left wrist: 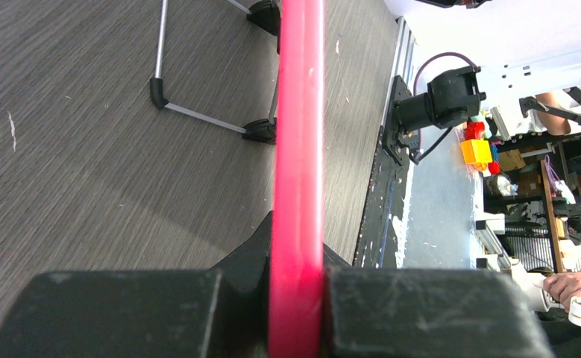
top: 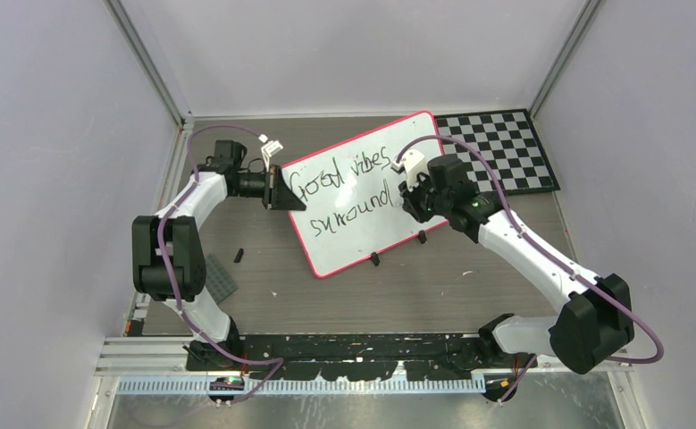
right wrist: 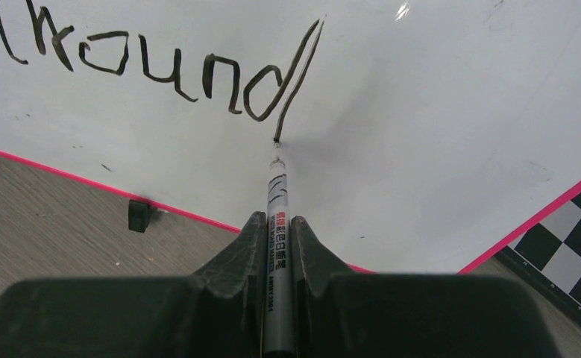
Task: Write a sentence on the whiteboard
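Grey wood-grain counter (top: 326, 295), pale walls (top: 49, 134) on three sides. Mid-counter, toward the back: whiteboard (top: 353, 243) w/ red-pink rim, turned at a slant, propped on black clip feet (top: 375, 259), thin wire stand (left wrist: 198, 113) behind. Just beside it at back right: checkerboard mat (top: 505, 147).

Across the board, sentence (top: 344, 189) in black marker, 2 lines: "Good vibes" above, "surround" below, plus a long slanted stroke right after the last d.

L claw (top: 280, 189): pressed together on the board's left rim, pinching it edge-on, one finger on each face.

R claw (right wrist: 276, 231): hangs over the board's right half, pinching a marker (right wrist: 279, 195) betw. both fingers, barrel pointing straight out ahead. Marker tip touches the white surface at the foot of that long stroke.

Small black bit (top: 238, 256) loose on counter near L arm, apart from the board; dark grey flat plate (top: 221, 279) close by.
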Controlling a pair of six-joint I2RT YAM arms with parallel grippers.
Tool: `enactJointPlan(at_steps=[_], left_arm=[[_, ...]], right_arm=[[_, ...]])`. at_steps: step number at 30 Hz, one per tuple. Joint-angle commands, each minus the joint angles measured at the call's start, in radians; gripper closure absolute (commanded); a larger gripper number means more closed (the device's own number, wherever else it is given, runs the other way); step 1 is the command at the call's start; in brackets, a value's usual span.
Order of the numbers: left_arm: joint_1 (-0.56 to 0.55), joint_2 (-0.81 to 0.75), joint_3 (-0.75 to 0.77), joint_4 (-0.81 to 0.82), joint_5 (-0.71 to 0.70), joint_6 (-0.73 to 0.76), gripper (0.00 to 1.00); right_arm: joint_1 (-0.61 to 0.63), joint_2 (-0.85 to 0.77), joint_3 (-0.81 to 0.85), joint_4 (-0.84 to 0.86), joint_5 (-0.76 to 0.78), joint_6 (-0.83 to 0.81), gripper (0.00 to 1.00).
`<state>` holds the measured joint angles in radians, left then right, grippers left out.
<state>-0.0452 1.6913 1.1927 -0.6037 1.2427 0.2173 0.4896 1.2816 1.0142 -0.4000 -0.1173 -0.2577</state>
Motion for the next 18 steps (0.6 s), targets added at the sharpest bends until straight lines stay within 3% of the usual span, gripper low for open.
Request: enactJointPlan(at_steps=[1, 18], left_arm=[[-0.02, 0.012, -0.021, -0.081, -0.076, 0.002, 1.0], [-0.021, 0.007, -0.009, -0.086, -0.076, 0.006, 1.0]], right_arm=[[-0.001, -0.024, -0.037, 0.013, 0.023, -0.021, 1.0], [-0.001, -0.061, 0.085, -0.005, 0.037, 0.015, 1.0]])
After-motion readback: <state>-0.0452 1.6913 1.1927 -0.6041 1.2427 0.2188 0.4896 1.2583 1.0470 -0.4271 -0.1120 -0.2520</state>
